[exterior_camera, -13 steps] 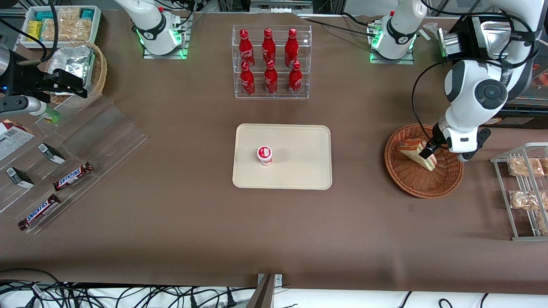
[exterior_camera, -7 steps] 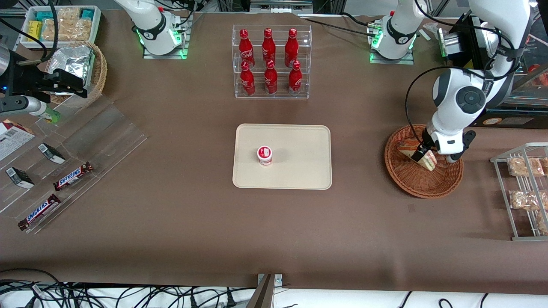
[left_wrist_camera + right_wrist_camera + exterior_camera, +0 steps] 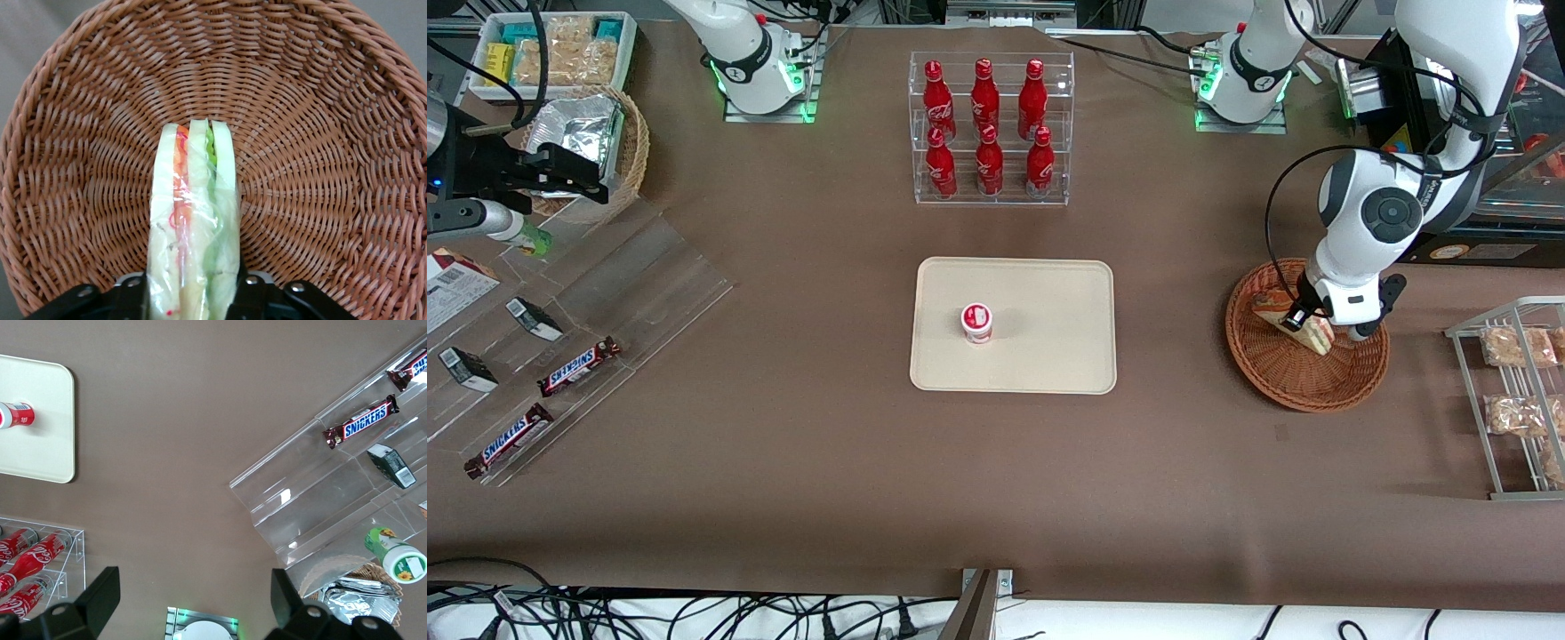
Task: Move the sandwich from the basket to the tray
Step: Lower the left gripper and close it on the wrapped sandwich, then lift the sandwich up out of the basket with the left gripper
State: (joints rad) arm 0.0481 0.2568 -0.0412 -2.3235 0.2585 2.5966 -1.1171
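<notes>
The wrapped triangular sandwich [image 3: 1312,333] [image 3: 193,213] lies in the reddish-brown woven basket [image 3: 1303,382] [image 3: 320,167] toward the working arm's end of the table. My left gripper [image 3: 1291,317] [image 3: 190,303] is down inside the basket, shut on the sandwich. One black finger presses against each bread face, and the wedge's tip points away from the palm. The sandwich still touches the basket floor. The cream tray [image 3: 1049,302] lies at the table's middle, apart from the basket.
A small red-and-white cup [image 3: 976,322] stands on the tray. A clear rack of red bottles [image 3: 989,129] stands farther from the camera than the tray. A wire rack with snack packets [image 3: 1516,396] sits beside the basket. An acrylic stand with Snickers bars [image 3: 578,364] lies toward the parked arm's end.
My left gripper has come down onto the sandwich in the basket, with hardly any sideways movement. The sandwich has stayed in place.
</notes>
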